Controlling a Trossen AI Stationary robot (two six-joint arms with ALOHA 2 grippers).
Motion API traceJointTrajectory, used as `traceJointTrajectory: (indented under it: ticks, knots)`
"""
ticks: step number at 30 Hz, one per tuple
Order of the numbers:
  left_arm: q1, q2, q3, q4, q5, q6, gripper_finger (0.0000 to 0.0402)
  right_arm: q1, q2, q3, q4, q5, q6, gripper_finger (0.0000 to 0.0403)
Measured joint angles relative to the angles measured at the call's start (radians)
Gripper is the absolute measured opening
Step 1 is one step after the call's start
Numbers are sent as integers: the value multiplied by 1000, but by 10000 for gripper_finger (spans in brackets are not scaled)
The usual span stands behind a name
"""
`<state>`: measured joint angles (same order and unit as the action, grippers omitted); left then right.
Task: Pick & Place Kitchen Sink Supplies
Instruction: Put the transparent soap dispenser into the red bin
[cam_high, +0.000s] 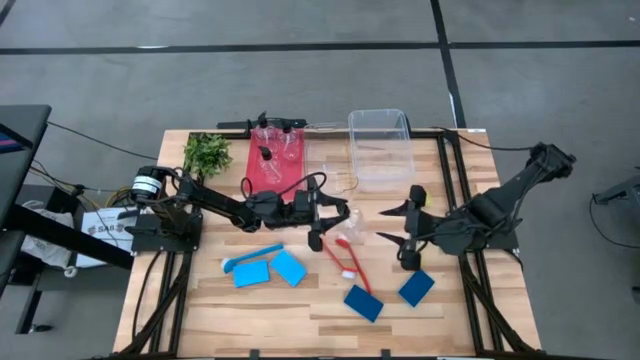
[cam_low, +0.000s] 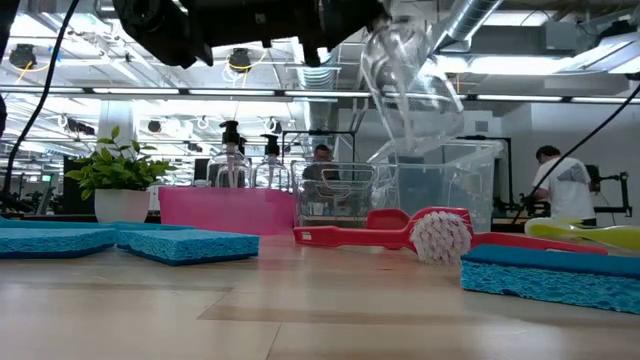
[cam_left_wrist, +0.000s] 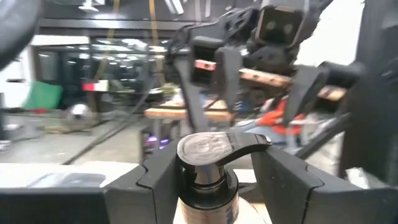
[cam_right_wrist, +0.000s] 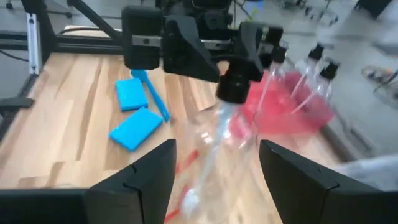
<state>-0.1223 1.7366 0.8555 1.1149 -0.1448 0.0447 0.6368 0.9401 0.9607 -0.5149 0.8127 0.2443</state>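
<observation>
My left gripper (cam_high: 322, 215) reaches over the table's middle, shut on a clear pump bottle (cam_high: 357, 228) with a black top. The bottle hangs tilted in the air in the low view (cam_low: 405, 75). My right gripper (cam_high: 411, 226) is open just right of the bottle and faces it, its fingers (cam_right_wrist: 134, 180) apart on either side of the clear body (cam_right_wrist: 214, 152) without touching. More pump bottles (cam_high: 272, 140) stand in the pink bin (cam_high: 262, 172). Light-blue sponges (cam_high: 250, 274), dark-blue sponges (cam_high: 363, 303), a blue brush (cam_high: 248, 259) and red brushes (cam_high: 342, 258) lie flat on the table. My left gripper pinches the bottle between its two fingers at the black collar (cam_left_wrist: 205, 180) just under the pump head (cam_left_wrist: 221, 148). The fingers come level from the table's left. The bottle is lifted clear and tilted, its clear body (cam_right_wrist: 214, 152) slanting down toward my right gripper.
A clear bin (cam_high: 380, 150) stands at the far edge right of the pink bin, and a leafy plant (cam_high: 207, 152) sits in the far left. A yellow-green brush (cam_low: 590, 233) shows low on the right. Bare wood lies along the near edge (cam_high: 300, 335). People (cam_low: 560, 185) stand in the room behind.
</observation>
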Motion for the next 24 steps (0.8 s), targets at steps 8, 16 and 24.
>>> traceJointTrajectory:
  ticks: [8,16,24]
  knots:
    - [-22,-78,-1,-175,-232,137,184,19,-33,0,-184,6,200,224]
    - [-59,-280,-1,-404,-462,218,184,24,-38,-89,-198,125,266,224]
    - [-54,-415,-1,-575,-562,221,184,24,-45,-187,-193,183,372,224]
